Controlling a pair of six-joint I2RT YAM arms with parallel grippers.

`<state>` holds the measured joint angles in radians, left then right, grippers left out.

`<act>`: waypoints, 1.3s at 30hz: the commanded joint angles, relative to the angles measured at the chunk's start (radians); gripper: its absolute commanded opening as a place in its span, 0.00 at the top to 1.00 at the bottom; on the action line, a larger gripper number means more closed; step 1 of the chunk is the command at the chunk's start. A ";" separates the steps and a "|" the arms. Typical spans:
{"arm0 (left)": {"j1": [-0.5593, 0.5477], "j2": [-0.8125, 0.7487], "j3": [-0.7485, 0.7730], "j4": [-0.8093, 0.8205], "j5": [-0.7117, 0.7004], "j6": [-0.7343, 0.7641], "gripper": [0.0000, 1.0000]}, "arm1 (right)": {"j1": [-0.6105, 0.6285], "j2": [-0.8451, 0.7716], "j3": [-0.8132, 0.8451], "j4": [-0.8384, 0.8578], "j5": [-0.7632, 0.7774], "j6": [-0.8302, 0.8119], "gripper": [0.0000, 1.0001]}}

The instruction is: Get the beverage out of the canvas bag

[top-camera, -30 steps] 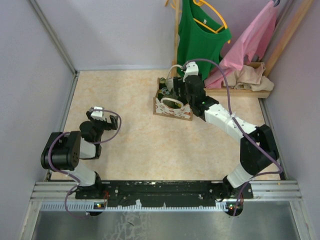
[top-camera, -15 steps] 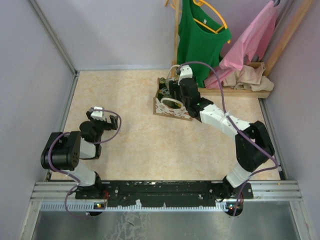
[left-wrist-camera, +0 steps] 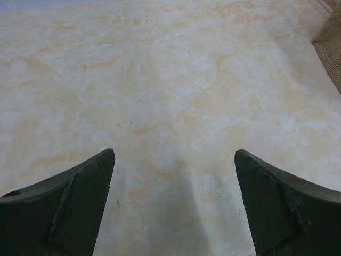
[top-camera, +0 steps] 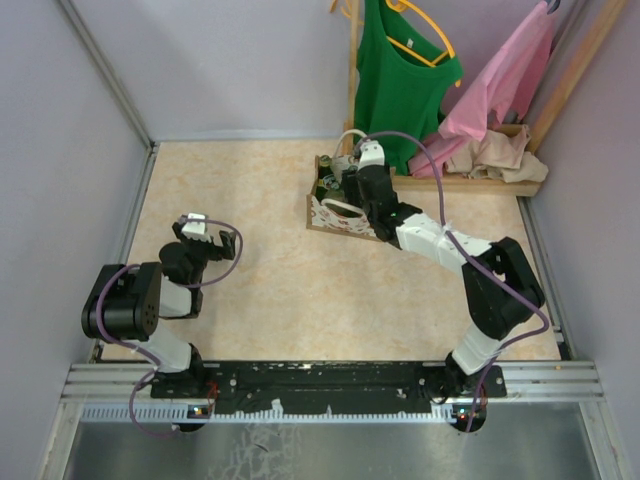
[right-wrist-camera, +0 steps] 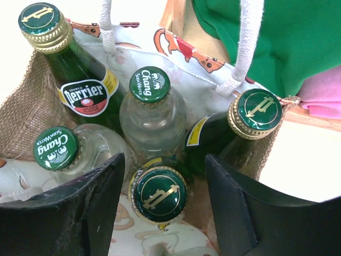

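The canvas bag [top-camera: 345,214] stands at the back middle of the table, tan with a white patterned front and white rope handles [right-wrist-camera: 249,37]. In the right wrist view its burlap wall [right-wrist-camera: 26,114] holds several bottles: green Perrier bottles [right-wrist-camera: 160,194] and clear Chang soda bottles [right-wrist-camera: 152,109]. My right gripper [right-wrist-camera: 162,200] is open above the bag's mouth, its fingers [right-wrist-camera: 90,208] on either side of a green Perrier cap, not touching it. My left gripper [left-wrist-camera: 173,208] is open and empty over bare table at the left [top-camera: 195,235].
A wooden clothes rack base [top-camera: 480,180] with a green shirt [top-camera: 405,70] and pink garment [top-camera: 500,85] stands right behind the bag. Grey walls enclose the table on three sides. A corner of burlap [left-wrist-camera: 330,48] shows in the left wrist view.
My right gripper has moved down toward the bag's opening. The left arm has not moved.
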<state>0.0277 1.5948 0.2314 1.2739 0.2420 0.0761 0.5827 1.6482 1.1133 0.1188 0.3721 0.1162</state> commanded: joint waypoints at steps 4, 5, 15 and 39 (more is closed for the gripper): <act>-0.007 0.001 0.010 0.010 -0.002 0.005 0.00 | 0.009 0.026 0.004 0.062 0.058 -0.005 0.56; -0.006 0.001 0.011 0.010 -0.002 0.004 0.00 | 0.009 0.032 0.009 0.059 0.059 -0.005 0.64; -0.007 0.000 0.010 0.009 -0.001 0.005 0.00 | 0.009 0.014 0.078 0.014 0.048 -0.032 1.00; -0.006 0.001 0.010 0.010 -0.001 0.005 0.00 | 0.061 -0.219 0.390 0.090 -0.057 -0.165 1.00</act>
<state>0.0277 1.5948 0.2314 1.2739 0.2413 0.0761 0.6018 1.5826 1.3720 -0.0257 0.3515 -0.0067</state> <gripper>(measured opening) 0.998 0.325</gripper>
